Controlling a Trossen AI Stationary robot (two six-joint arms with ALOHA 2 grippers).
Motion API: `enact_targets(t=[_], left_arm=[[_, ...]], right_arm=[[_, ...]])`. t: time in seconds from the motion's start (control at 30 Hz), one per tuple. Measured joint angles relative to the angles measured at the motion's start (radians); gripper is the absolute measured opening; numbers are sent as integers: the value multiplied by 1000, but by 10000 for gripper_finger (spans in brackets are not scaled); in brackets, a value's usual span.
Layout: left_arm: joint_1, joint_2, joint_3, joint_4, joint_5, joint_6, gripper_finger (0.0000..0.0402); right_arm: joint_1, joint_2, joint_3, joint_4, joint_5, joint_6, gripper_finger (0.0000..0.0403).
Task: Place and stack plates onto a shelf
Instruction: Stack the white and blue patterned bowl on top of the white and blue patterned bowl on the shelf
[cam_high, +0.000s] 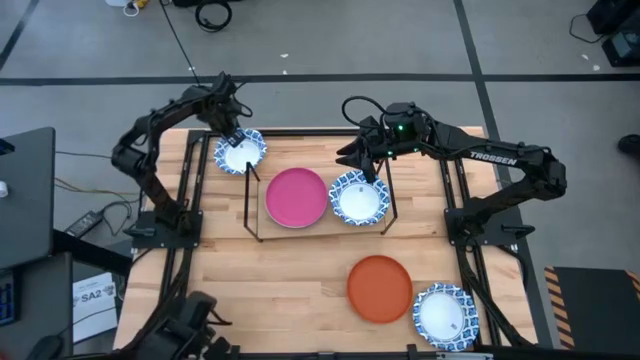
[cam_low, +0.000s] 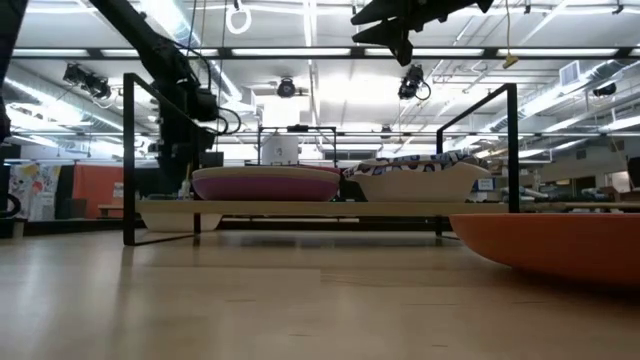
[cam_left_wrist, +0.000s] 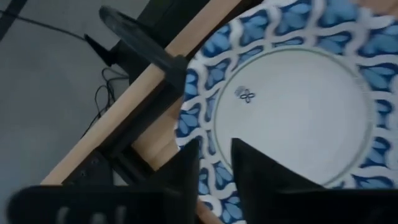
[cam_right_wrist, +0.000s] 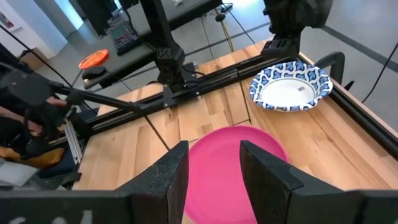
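A blue-and-white plate (cam_high: 240, 153) sits at the table's far left, just off the left end of the shelf (cam_high: 255, 225); what it rests on I cannot tell. My left gripper (cam_high: 234, 137) points down over its far rim with a gap between its fingers (cam_left_wrist: 214, 171). On the shelf lie a magenta plate (cam_high: 297, 197) and a second blue-and-white plate (cam_high: 358, 198), side by side. My right gripper (cam_high: 366, 152) hangs open and empty above the shelf's far side (cam_right_wrist: 211, 171). My left gripper comes from above, and its two fingers stand on either side of the plate's blue patterned rim (cam_left_wrist: 214, 140). One finger (cam_left_wrist: 261, 177) is over the white centre's side, the other (cam_left_wrist: 186, 171) outside. I cannot tell whether they touch the rim.
An orange plate (cam_high: 380, 289) and another blue-and-white plate (cam_high: 446, 316) lie on the table near its front right corner. Black frame rails (cam_high: 190, 180) run along both sides of the table. Bare wood lies in front of the shelf at the near left.
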Motion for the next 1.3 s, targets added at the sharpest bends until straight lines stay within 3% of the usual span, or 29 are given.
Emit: enact_targets(t=[0.2,0.37,0.93,1.3], left_arm=[[23,43,0,16,-59,-23,167],[46,69,0,54,-67,-78,194],[58,101,0,127,-26,-127,199],[66,198,0,131,35,-103,199]], right_arm=[[0,0,0,0,0,0,150],[0,0,0,0,0,0,149],[0,0,0,-2,0,0,150],[0,0,0,-3,0,0,149]])
